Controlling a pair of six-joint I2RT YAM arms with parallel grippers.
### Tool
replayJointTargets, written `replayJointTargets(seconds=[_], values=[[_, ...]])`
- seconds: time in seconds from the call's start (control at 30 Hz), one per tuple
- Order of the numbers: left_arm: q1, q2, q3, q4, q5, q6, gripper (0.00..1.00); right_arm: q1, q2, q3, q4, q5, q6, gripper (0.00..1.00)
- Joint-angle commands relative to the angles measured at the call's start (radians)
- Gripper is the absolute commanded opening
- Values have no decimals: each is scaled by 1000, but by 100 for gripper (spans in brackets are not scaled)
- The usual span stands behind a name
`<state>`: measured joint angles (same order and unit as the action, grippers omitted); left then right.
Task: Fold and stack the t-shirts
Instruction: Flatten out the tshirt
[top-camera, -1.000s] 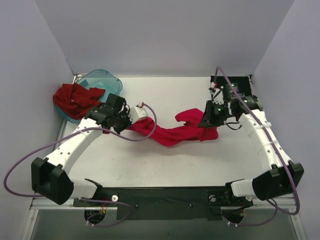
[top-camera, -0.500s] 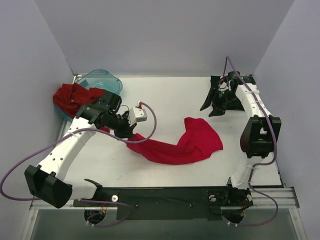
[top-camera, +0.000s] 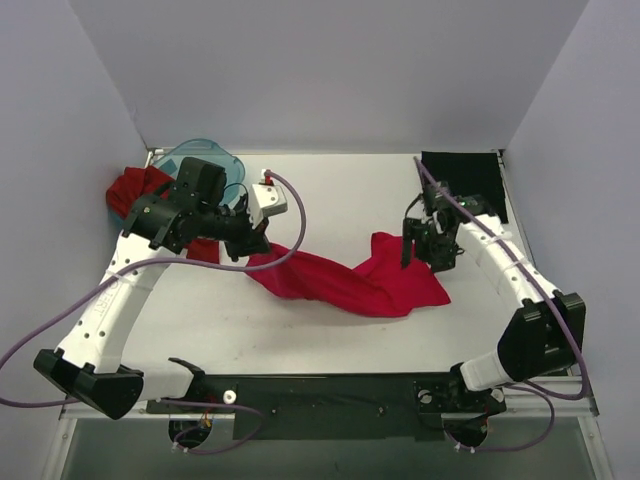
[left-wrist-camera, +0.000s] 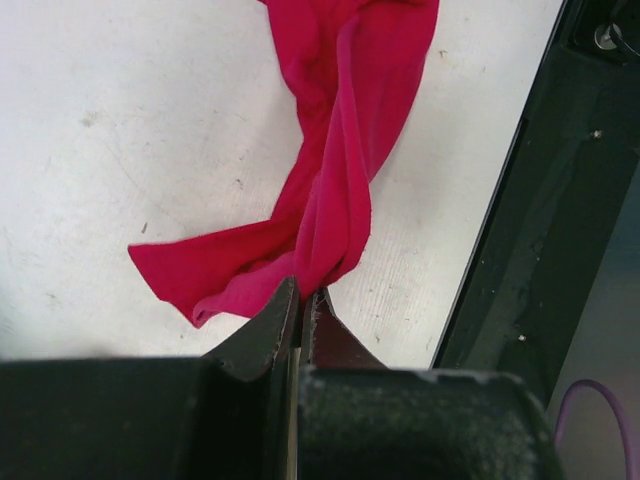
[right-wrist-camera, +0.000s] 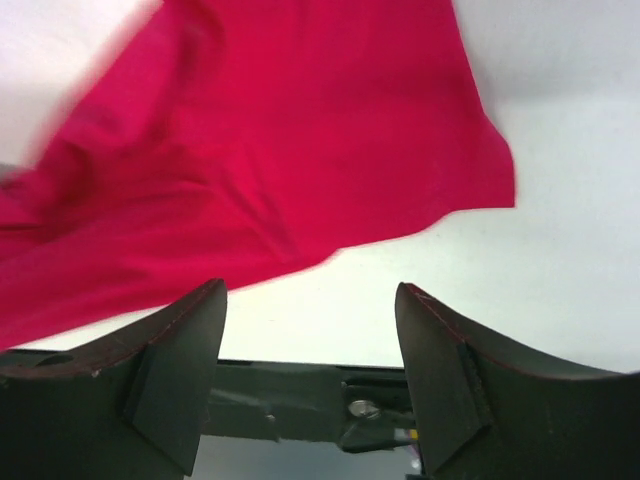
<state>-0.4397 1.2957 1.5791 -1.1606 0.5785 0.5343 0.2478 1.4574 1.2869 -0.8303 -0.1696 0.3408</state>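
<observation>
From the top external view, the crimson-pink t-shirt (top-camera: 340, 285) lies unfolded across the middle of the white table (top-camera: 350, 195), stretched in a loose, twisted band from left to right. The left gripper (top-camera: 256, 243) pinches its left end and holds that end raised off the surface. The right gripper (top-camera: 424, 246) hangs just above the shirt's wider right end, jaws parted and holding nothing. The brick-red t-shirt (top-camera: 135, 192) sits crumpled at the far left, draped over the edge of the teal tub (top-camera: 205, 158). The black t-shirt (top-camera: 462, 172) lies flat in the far right corner, well apart from the others. In the left wrist view, the jaws are pressed together on a gathered fold of the crimson-pink t-shirt (left-wrist-camera: 345, 150). The cloth hangs twisted away from the left gripper (left-wrist-camera: 302, 305) down to the table, with a black rail (left-wrist-camera: 545, 200) running along the right side. In the right wrist view, the right gripper (right-wrist-camera: 310, 292) stands with its two fingers (right-wrist-camera: 180, 375) set wide, bare table and the black rail between them. The crimson-pink t-shirt (right-wrist-camera: 250, 150) spreads just beyond the tips.
</observation>
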Motion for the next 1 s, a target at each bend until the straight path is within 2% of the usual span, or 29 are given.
replayJointTargets(seconds=[0.0,0.2,0.37,0.47,0.6,0.7,0.83,0.9,0.93,0.97], values=[[-5,-18,-11,-42,40,0,0,99,8,-228,32,183,85,64],[-5,-22,-36,-34,37,-3,0,71,53,-377,149,222,144,67],[-5,-36,-60,-31,37,-5,0,-135,-79,-527,324,131,300,65],[-5,-38,-64,-27,40,-10,0,-203,-115,-560,405,166,351,65],[-5,-38,-64,-25,46,-13,0,-225,-31,-538,412,275,380,66],[-5,-39,-62,-27,41,-11,0,-225,78,-517,408,236,389,64],[-5,-42,-62,-30,34,-8,0,-217,110,-549,430,179,415,61],[-4,-47,-64,-30,27,-4,0,-225,100,-558,441,179,412,37],[-4,-44,-64,-31,21,-3,0,-229,86,-555,442,179,403,18],[-4,-42,-64,-33,20,7,0,-234,78,-543,441,179,399,8]])
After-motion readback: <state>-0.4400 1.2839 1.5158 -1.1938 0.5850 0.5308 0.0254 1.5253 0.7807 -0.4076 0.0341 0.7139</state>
